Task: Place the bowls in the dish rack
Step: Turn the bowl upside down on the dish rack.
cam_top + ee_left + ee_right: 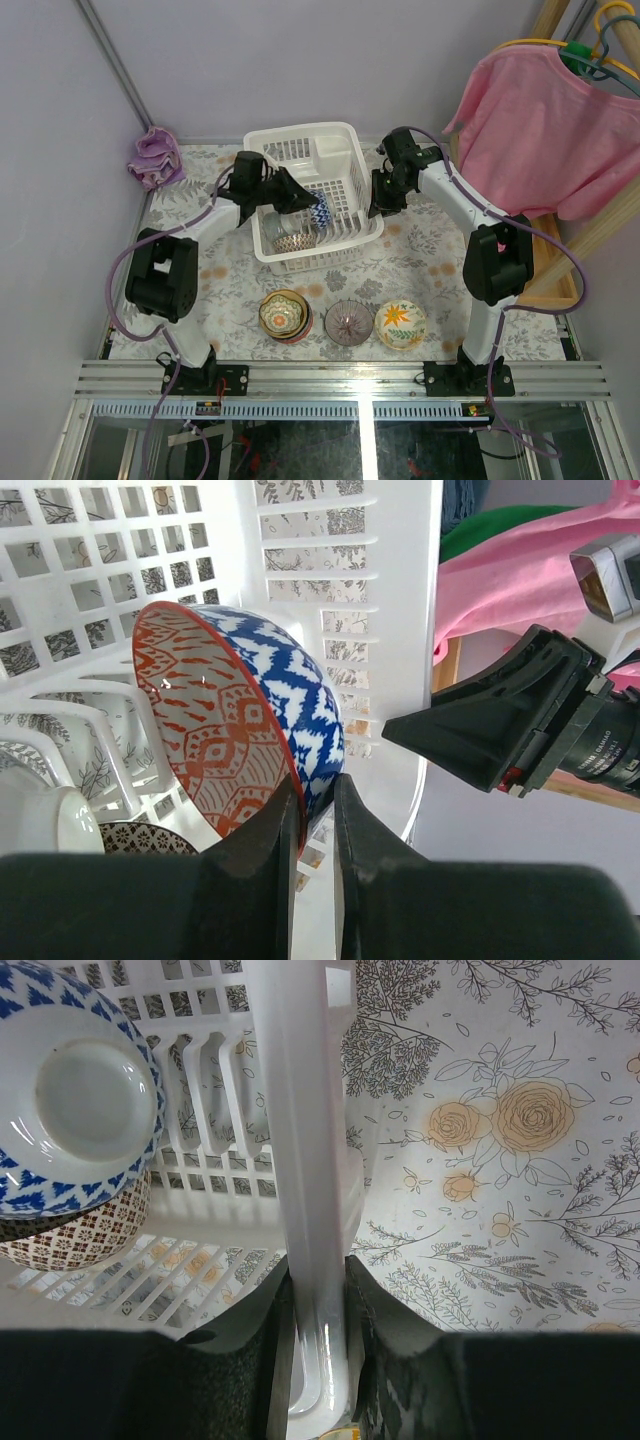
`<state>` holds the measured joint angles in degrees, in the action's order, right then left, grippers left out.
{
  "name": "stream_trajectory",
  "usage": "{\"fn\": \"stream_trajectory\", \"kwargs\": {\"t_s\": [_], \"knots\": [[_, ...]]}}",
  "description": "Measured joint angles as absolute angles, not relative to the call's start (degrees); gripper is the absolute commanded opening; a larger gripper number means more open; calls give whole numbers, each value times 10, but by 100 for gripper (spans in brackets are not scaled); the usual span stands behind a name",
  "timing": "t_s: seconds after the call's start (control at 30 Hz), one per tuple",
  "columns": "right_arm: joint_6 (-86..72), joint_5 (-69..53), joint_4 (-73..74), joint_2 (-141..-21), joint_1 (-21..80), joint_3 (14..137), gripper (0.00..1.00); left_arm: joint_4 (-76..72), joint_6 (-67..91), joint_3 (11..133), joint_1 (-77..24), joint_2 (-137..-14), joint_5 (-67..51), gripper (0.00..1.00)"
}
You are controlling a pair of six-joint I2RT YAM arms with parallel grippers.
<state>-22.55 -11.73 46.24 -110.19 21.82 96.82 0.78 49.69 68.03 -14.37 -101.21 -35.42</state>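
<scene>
Purple cloth [155, 158]: bunched in the upper left of the overhead view, at the far left corner of the counter [430, 262], well apart from the rack.
Left pincer [318, 785]: left of centre in the overhead view, reaching into the rack from its left side. Its fingers [262, 865] are drawn close together on the rim of the blue-and-white bowl, one on the patterned inside and one on the outside.
Orange-yellow bowl [283, 314]: lower centre-left in the overhead view, on the counter in front of the rack, stacked on another bowl.
Dish rack [318, 262]: white and slotted, at the centre of the overhead view on the floral counter.
Blue-and-white bowl [240, 720]: inside the rack, near its middle, standing on edge. Its red-orange inside faces the left of the left wrist view.
Brown-patterned bowl [85, 1235]: at the left edge of the right wrist view, in the rack, touching the blue-and-white bowl from below in the frame.
Grey bowl [348, 322]: lower centre, upright on the counter between the other two loose bowls.
Right pincer [318, 1270]: just right of the rack in the overhead view, clamped on the rack's right wall with the rim between its two sides.
Flower bowl [400, 324]: lower centre-right, just beside the grey bowl.
Pink shirt [545, 130]: upper right, on hangers.
</scene>
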Motion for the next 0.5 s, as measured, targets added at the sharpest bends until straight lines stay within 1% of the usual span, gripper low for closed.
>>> {"fn": "stream_trajectory", "kwargs": {"t_s": [0.23,0.5], "knots": [[-226,-117,458,-1100,218,964,20,12,483,672,-140,-1006,-354,5],[-227,-117,458,-1100,218,964,20,20,461,655,-137,-993,-354,4]]}}
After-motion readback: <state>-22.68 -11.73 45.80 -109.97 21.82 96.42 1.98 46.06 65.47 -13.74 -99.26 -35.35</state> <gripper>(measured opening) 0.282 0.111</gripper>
